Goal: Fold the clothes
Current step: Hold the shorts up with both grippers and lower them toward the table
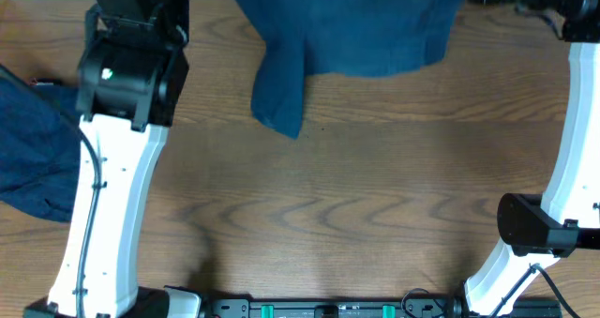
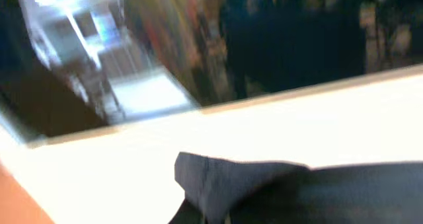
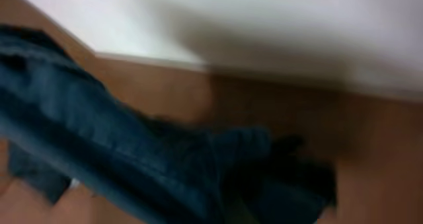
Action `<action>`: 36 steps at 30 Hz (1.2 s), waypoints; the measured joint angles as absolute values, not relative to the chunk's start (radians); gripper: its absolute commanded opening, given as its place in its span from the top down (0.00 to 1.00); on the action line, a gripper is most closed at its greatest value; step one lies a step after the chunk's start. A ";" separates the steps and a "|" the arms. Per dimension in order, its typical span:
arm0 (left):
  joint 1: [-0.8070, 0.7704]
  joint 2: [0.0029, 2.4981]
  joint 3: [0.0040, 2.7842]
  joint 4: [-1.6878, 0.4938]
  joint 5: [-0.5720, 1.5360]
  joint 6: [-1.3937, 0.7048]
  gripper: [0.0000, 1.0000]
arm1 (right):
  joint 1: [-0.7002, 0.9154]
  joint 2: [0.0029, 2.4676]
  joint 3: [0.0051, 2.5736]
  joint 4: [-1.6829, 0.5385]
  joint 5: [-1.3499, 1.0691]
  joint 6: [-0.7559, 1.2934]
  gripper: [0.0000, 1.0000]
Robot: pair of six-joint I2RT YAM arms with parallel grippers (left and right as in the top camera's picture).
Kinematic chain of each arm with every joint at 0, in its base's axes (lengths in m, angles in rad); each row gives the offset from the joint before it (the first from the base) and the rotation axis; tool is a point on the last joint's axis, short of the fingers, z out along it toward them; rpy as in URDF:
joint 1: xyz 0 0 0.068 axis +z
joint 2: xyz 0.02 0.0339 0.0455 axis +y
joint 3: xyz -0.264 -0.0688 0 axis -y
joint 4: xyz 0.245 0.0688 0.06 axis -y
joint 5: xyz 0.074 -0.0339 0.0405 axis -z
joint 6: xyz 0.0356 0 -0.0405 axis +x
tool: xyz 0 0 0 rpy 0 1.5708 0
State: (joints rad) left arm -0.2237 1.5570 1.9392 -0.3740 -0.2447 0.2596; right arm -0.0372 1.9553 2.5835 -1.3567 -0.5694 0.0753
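A dark navy garment hangs spread at the far middle of the wooden table, with one leg or flap drooping toward me. In the blurred left wrist view, a corner of the garment bunches into my left gripper, which looks shut on it. In the blurred right wrist view, the garment runs into my right gripper, which looks shut on the fabric. Both sets of fingertips are mostly hidden by cloth. In the overhead view both grippers are past the top edge.
A second heap of navy clothes lies at the table's left edge, partly behind my left arm. My right arm stands along the right edge. A white surface lies beyond the table.
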 measured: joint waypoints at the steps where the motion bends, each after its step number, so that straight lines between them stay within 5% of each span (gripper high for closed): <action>1: -0.228 1.552 1.943 -0.469 -0.246 0.228 0.94 | -0.037 1.955 2.583 -1.414 -0.558 0.078 0.99; 6: -0.247 1.549 1.946 -0.841 -0.206 0.065 0.94 | -0.038 1.955 2.580 -1.689 -0.471 0.079 0.99; 14: -0.248 1.548 1.948 -1.144 -0.089 -0.117 0.94 | -0.043 1.953 2.493 -1.697 -0.429 0.077 0.99; 36: -0.236 1.721 1.948 -1.193 0.120 -0.143 0.94 | -0.085 1.982 1.941 -1.537 -0.381 0.074 0.99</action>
State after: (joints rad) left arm -0.2359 1.7210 1.9476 -1.1931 0.1204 -0.1432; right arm -0.0849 1.9823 1.9411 -1.5372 -0.3805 0.0738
